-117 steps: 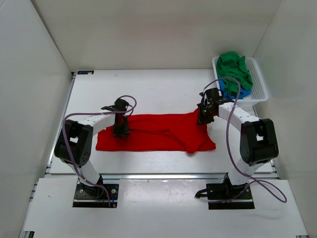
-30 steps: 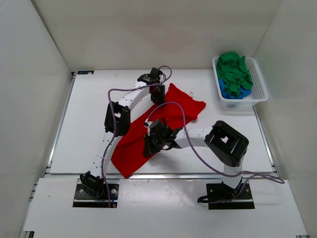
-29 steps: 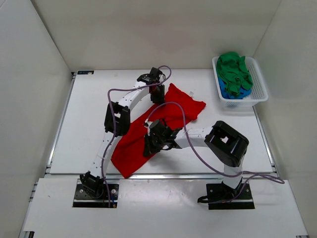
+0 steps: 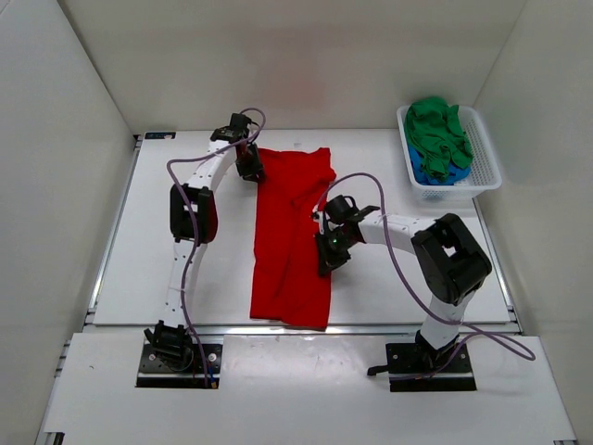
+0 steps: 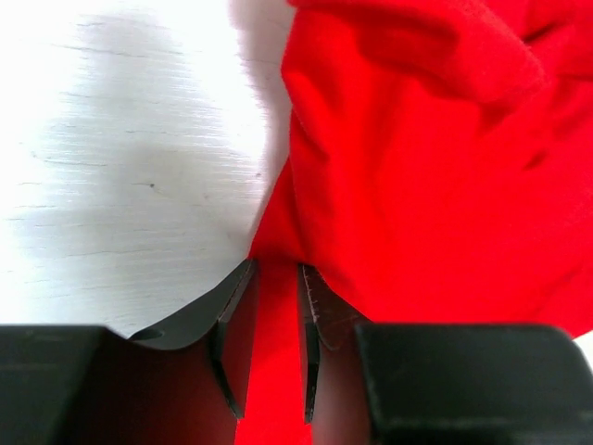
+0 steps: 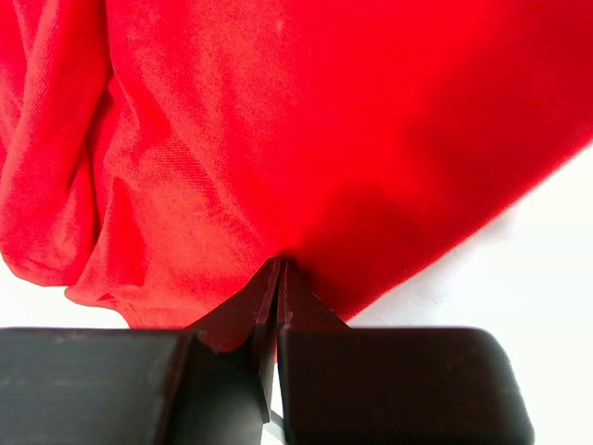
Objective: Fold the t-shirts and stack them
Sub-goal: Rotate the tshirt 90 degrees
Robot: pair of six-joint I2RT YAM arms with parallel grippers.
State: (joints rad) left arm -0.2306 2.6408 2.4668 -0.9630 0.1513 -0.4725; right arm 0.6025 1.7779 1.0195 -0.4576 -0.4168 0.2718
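On the table, left claw sits loosely and right claw clamps tight on the red t-shirt.

The red t-shirt lies stretched lengthwise; the green t-shirt is bunched atop the blue t-shirt.

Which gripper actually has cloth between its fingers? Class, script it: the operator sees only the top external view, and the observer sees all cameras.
Observer: Both. The left wrist view shows the left gripper with cloth of the red t-shirt filling the narrow gap between its fingers.
Operator: And the right one?
Observer: Its wrist view shows the right gripper pinched almost shut on a pucker of the cloth.
Operator: Is that near the shirt's edge?
Observer: Yes. Bare table shows right beside that pinch.
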